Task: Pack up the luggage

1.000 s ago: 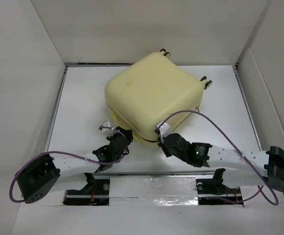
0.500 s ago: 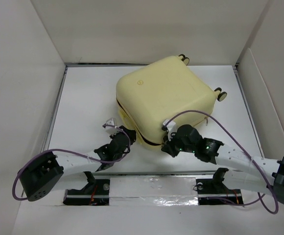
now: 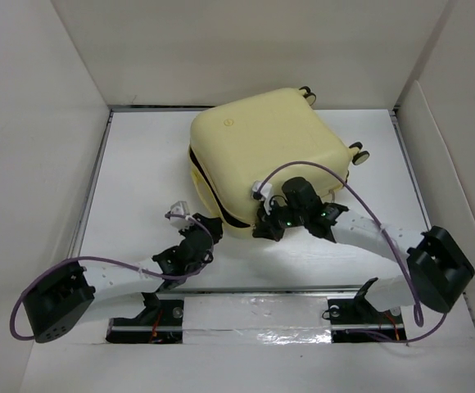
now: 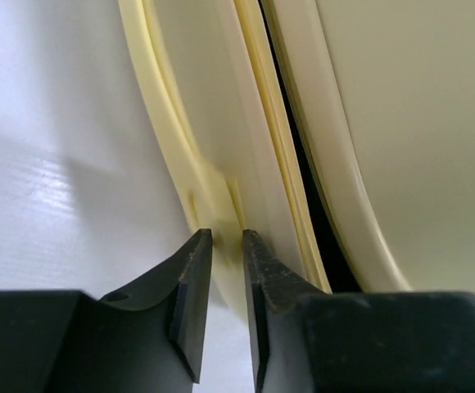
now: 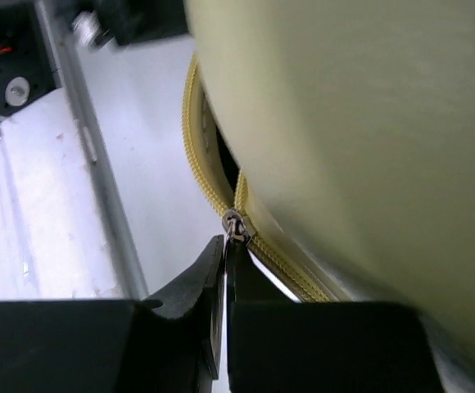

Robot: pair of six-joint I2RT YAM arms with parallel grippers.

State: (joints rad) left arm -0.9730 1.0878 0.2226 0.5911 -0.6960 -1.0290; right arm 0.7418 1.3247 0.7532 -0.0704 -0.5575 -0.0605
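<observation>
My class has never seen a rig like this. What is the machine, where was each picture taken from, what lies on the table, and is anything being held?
This is a robot with a left arm and a right arm, bolted at the near edge of a white table. The overhead picture looks down on both. The other two come from a camera on each wrist. On the table lies a pale-yellow suitcase, its zip partly open. The right gripper is shut on the zip pull. The left gripper sits by the lower shell's rim, jaws slightly apart, holding nothing.
</observation>
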